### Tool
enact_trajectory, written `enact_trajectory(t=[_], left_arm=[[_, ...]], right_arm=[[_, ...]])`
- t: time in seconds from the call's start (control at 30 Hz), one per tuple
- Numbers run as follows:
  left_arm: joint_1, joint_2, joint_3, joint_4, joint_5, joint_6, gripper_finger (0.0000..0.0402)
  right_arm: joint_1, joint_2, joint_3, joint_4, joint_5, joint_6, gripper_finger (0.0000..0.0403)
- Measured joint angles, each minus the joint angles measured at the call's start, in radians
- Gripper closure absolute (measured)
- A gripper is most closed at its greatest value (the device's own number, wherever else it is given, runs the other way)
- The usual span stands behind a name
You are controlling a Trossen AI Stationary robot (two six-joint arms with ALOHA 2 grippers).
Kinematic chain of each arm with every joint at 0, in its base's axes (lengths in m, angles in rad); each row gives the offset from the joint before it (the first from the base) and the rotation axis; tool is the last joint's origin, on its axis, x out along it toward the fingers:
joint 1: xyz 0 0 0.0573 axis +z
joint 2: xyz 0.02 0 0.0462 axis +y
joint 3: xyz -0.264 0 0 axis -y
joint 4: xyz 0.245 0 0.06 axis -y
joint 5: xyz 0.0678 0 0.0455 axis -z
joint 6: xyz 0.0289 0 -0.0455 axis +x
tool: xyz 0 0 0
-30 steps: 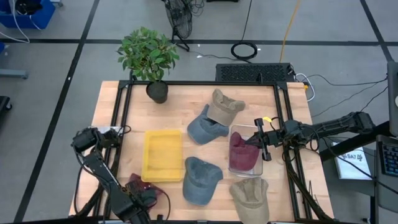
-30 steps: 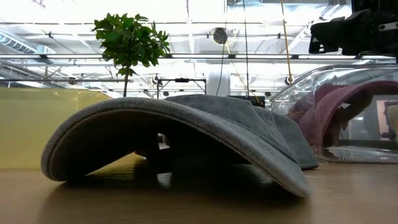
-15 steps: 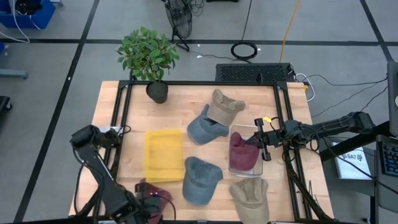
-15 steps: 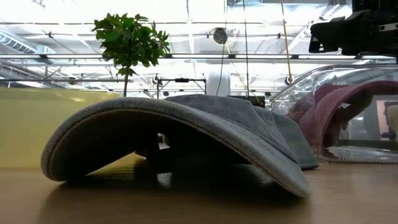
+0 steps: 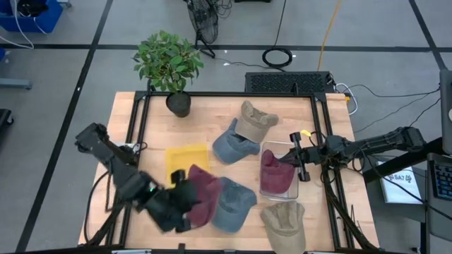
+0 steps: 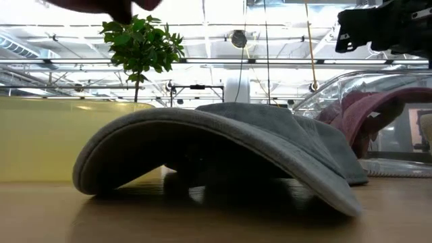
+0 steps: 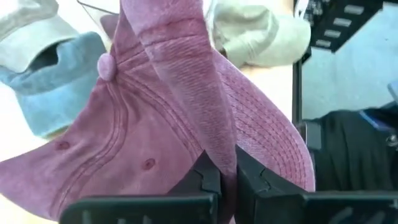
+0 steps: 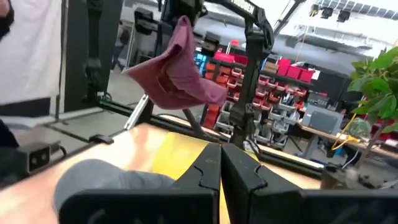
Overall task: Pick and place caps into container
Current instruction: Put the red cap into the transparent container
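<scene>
My left gripper [image 5: 185, 202] is shut on a maroon cap [image 5: 201, 194] and holds it in the air over the near blue-grey cap [image 5: 236, 204] and the yellow tray [image 5: 185, 159]. The right wrist view also shows this lifted maroon cap [image 8: 174, 68]. A second maroon cap [image 5: 272, 173] lies in the clear container [image 5: 300, 189]. My right gripper [image 5: 286, 159] is shut and hovers over the container's right side. Another blue-grey cap [image 5: 229, 146] lies with a khaki cap [image 5: 254, 118] resting on it. A second khaki cap [image 5: 284, 222] sits at the near edge. My left gripper [image 7: 222, 171] pinches a raised fold of the maroon cap [image 7: 214, 134] between its two fingers, beside the stitched brim [image 7: 273, 143]. It comes slanting down from the table's left. The cap is lifted clear and hangs spread below the fingers, crown button [image 7: 107, 65] showing.
A potted plant [image 5: 169, 63] stands at the far left corner. Black frame rails [image 5: 141, 141] run along the table's sides. The near blue-grey cap [image 6: 216, 155] fills the low view. A white [image 8: 25, 56] sheet hangs beyond the table's left side.
My left gripper has swung from the near left corner up and toward the table's middle, carrying the maroon cap off the table and over the near blue-grey cap. That blue-grey cap has shifted a little toward the right in the low view.
</scene>
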Motion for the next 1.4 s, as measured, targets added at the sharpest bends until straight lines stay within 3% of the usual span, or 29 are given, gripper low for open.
enact_trajectory(t=[0.17, 0.3, 0.43, 0.7, 0.9, 1.1, 1.23, 1.4], left_arm=[[0.174, 0.027, 0.001, 0.177, 0.161, 0.218, 0.0388], [0.276, 0.079, 0.001, 0.374, 0.351, 0.426, 0.0393], [0.365, 0.147, 0.002, 0.451, 0.4, 0.577, 0.0393], [0.537, 0.288, 0.045, 0.678, 0.628, 0.641, 0.0393], [0.576, 0.422, 0.253, 0.698, 0.675, 0.682, 0.0393], [0.577, 0.576, 0.43, 0.599, 0.633, 0.684, 0.0393], [0.578, 0.644, 0.491, 0.535, 0.534, 0.711, 0.0393], [0.58, 0.692, 0.509, 0.521, 0.511, 0.71, 0.0393]], right_arm=[[0.0, -0.017, 0.016, -0.069, 0.0, 0.052, 0.0403], [0.0, -0.048, 0.129, -0.345, 0.041, 0.071, 0.0403], [0.0, -0.067, 0.279, -0.655, 0.175, 0.092, 0.0403], [0.0, -0.119, 0.521, -1.01, 0.214, 0.174, 0.0403], [0.0, -0.175, 0.545, -1.064, 0.215, 0.177, 0.0403], [0.0, -0.215, 0.546, -1.127, 0.274, 0.196, 0.0403], [0.0, -0.229, 0.546, -1.183, 0.289, 0.204, 0.0403], [0.0, -0.228, 0.545, -1.215, 0.289, 0.234, 0.0403]])
